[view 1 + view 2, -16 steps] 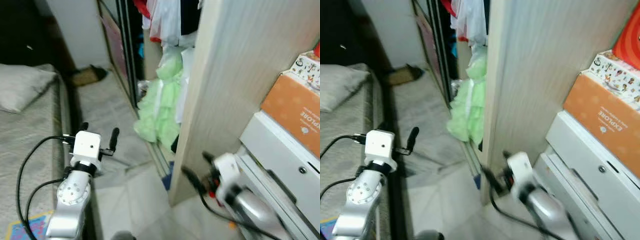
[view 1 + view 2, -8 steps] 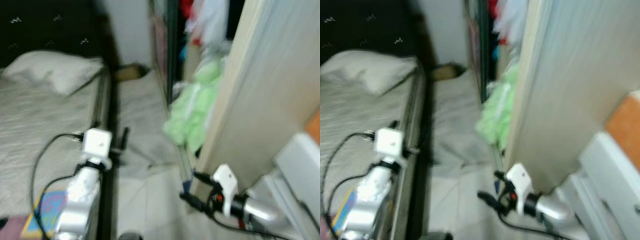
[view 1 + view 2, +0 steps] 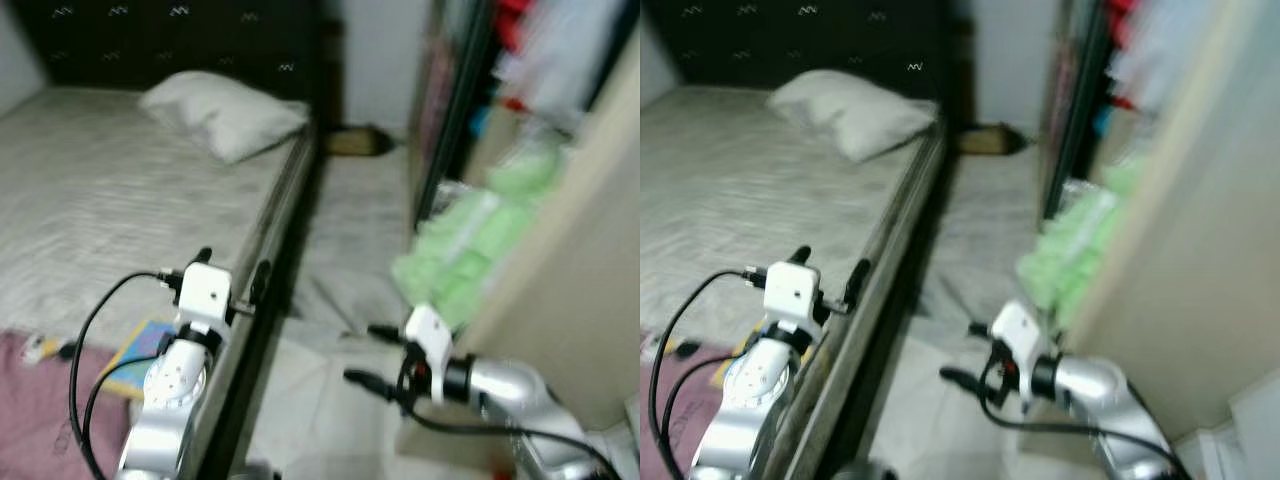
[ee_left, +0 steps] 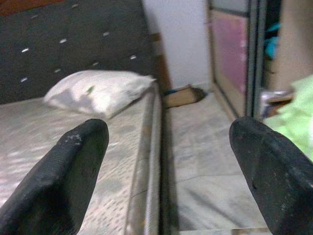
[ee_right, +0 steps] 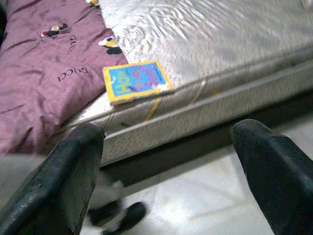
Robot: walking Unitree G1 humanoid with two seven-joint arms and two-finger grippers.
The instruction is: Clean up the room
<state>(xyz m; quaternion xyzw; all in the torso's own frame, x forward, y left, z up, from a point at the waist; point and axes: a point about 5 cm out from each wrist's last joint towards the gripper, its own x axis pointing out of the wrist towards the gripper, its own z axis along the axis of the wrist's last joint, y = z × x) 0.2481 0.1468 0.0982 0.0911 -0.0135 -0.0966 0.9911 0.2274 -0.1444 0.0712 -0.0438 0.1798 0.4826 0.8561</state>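
Note:
My left gripper (image 3: 234, 263) is open and empty, held above the edge of the bed (image 3: 110, 200). My right gripper (image 3: 360, 352) is also open and empty, low over the pale floor beside the bed. A purple printed blanket (image 5: 44, 73) lies on the mattress near its foot. Next to it rests a blue and yellow book (image 5: 136, 81). A pile of light green clothes (image 3: 470, 245) spills from the wardrobe onto the floor. At the head of the bed lies a grey pillow (image 4: 98, 90).
A dark padded headboard (image 4: 73, 44) backs the bed. The wardrobe's pale door (image 3: 590, 270) stands close on my right. A brown item (image 4: 183, 95) lies on the floor by the far wall. A narrow strip of floor (image 3: 350, 240) runs between bed and wardrobe.
The camera has turned left, so the bed has come into view and the boxes on the right have gone. My right arm now points toward the bed. Both grippers stay open.

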